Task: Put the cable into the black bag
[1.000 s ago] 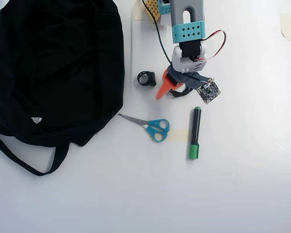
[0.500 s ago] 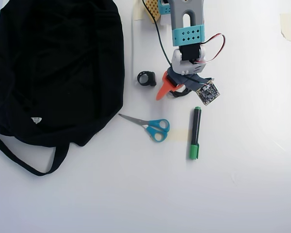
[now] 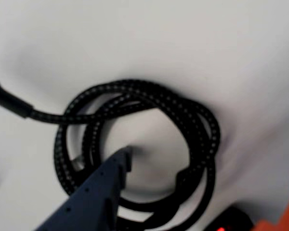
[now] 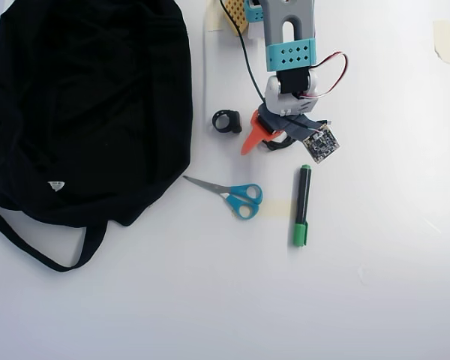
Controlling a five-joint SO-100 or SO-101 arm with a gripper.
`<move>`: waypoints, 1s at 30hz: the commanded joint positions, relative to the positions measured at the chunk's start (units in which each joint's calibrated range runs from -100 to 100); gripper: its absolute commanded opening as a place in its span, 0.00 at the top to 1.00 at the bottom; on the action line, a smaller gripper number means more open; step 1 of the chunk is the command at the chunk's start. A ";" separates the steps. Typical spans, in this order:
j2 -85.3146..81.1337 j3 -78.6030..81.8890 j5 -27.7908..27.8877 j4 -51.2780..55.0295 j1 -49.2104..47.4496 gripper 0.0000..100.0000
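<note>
In the wrist view the cable [image 3: 192,120] lies as a loose black braided coil on the white table, its tail running left to a thick collar [image 3: 9,102]. My gripper [image 3: 209,180] is open, close over the coil. The dark blue jaw tip sits inside the coil's ring and the orange jaw is at the lower right, outside it, so the coil's right side lies between them. In the overhead view the gripper [image 4: 266,144] covers almost all of the cable. The black bag [image 4: 82,105] lies at the far left, its strap looping toward the bottom.
In the overhead view a small thick black ring [image 4: 226,121] lies just left of the gripper. Blue-handled scissors [image 4: 236,196] and a green marker [image 4: 302,206] lie below it. Tape pieces [image 4: 442,37] sit at the top right.
</note>
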 commanded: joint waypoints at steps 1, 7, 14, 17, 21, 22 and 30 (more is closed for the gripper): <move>-0.13 -0.37 0.29 -0.56 0.51 0.59; -0.13 -0.37 0.29 -0.56 0.51 0.71; -0.13 -0.37 0.29 -0.56 0.51 0.79; -0.13 -0.37 0.29 -0.56 0.51 0.80; -0.13 -0.46 0.34 -0.56 0.51 0.83; -0.13 -0.46 0.34 -0.56 0.51 0.84; -0.21 -0.55 0.34 -0.56 0.51 0.89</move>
